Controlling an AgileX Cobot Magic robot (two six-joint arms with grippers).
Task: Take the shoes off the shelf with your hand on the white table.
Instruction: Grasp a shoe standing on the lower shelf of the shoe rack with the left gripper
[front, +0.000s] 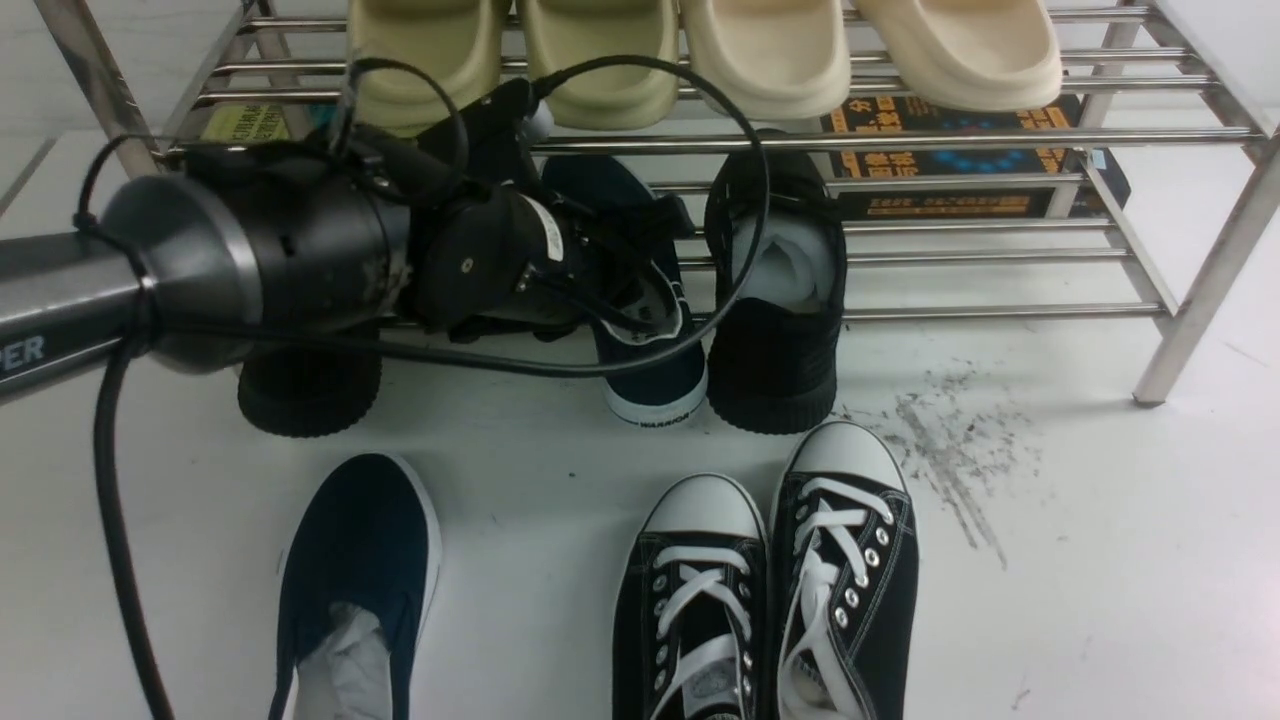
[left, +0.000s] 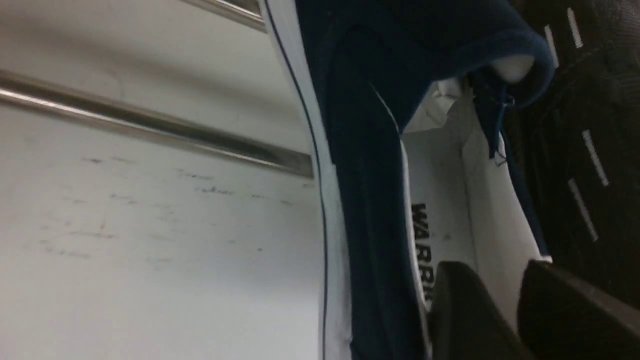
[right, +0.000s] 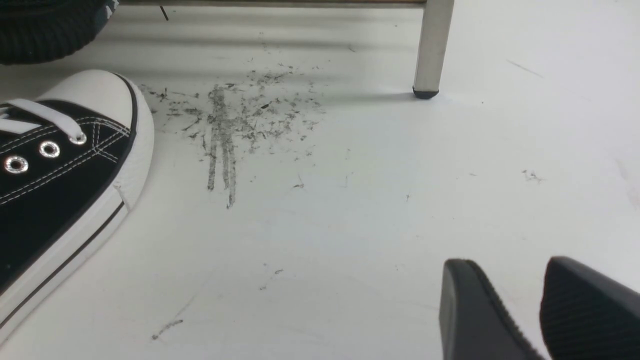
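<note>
Left arm reaches forward, left pincer slightly parted; right pincer hovers low, likewise parted.

right gripper – fingers apart | white table – grey scuffs | sneaker toe

navy slip-on: on white table, front-left | other slip-on: lower shelf tier, heel overhanging

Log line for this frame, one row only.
left gripper: jaws apart at shelved navy shoe | right gripper: open, empty | other navy shoe: on table
</note>
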